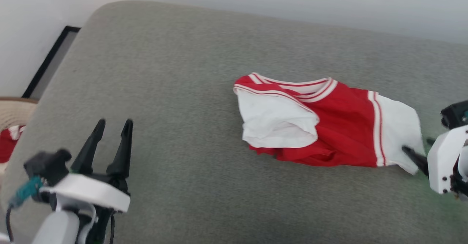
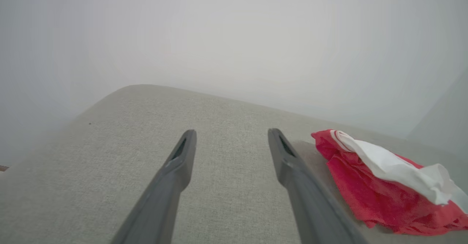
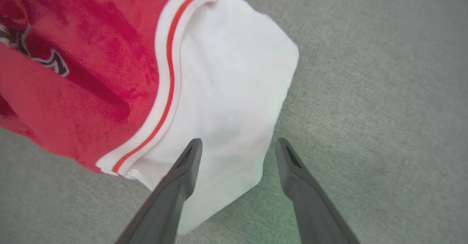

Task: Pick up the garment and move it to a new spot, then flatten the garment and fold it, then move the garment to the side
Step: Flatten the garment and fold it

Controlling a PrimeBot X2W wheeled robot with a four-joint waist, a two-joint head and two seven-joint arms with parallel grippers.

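Red garment (image 1: 343, 127) lies with sleeve edge (image 3: 248, 163) between right jaws; both pairs open, empty.

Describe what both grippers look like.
Left gripper: two long, tapering black fingers on a white curved housing, a teal connector with black cable beside it, pale grey forearm below. Right gripper: matching dark fingers, white housing with small dark dots.

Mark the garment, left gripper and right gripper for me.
garment (image 1: 340, 127), head view, red body fabric.
left gripper (image 1: 115, 124), head view, midway between fingertips.
right gripper (image 3: 238, 143), right wrist view, midway between fingertips.
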